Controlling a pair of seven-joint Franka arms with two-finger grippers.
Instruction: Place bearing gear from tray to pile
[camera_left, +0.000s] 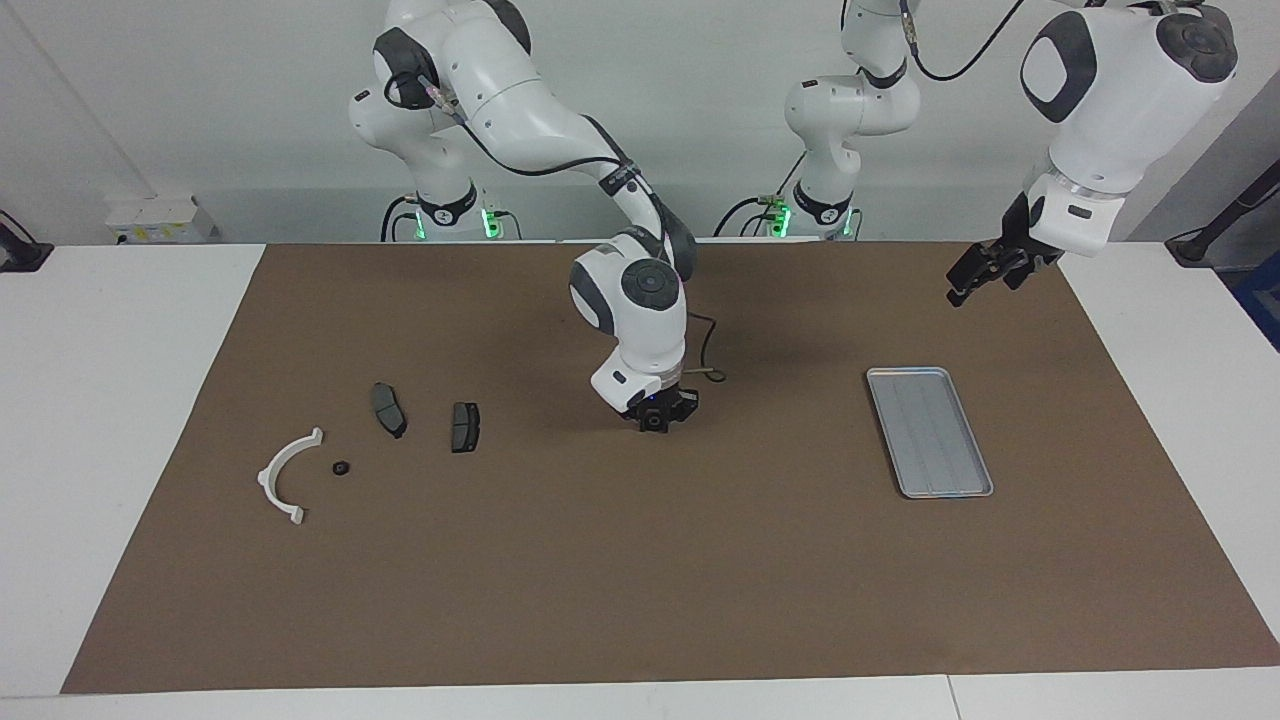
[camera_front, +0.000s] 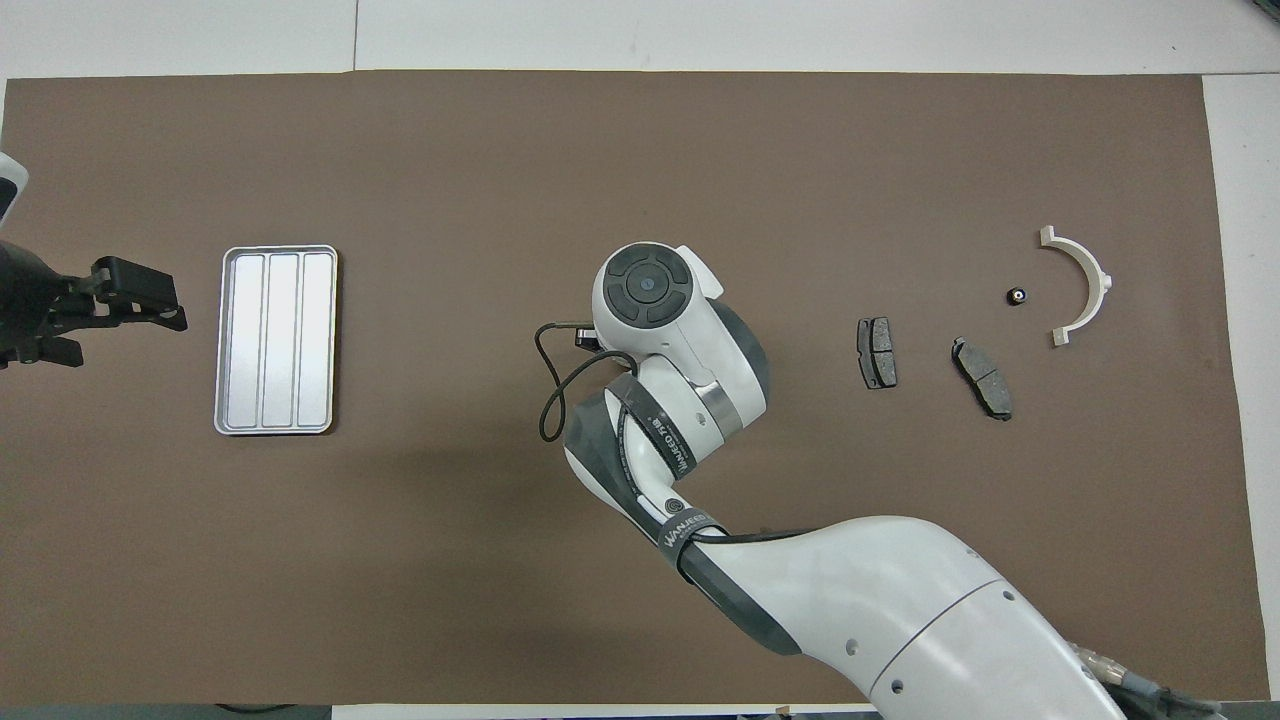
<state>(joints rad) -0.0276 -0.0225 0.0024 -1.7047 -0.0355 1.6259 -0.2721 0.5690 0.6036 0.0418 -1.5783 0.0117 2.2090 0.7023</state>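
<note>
Right claw (camera_left: 655, 420) sits low over the surface (camera_left: 640, 580) between tray (camera_left: 930, 432) and pile (camera_left: 285, 478), probably mid-transfer; we can't tell its grip. Left claw (camera_left: 985, 272) waits wide.

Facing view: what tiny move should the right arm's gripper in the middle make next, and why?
Probably lift a little. The right gripper is down at the brown mat around a small dark part. The ridged silver metal tray is empty, and the white curved bracket with two dark grey pads lies ready. The left gripper waits, open.

Brown mat (camera_left: 640, 580) bears tray (camera_left: 929, 431), pads, bracket (camera_left: 283, 474).
</note>
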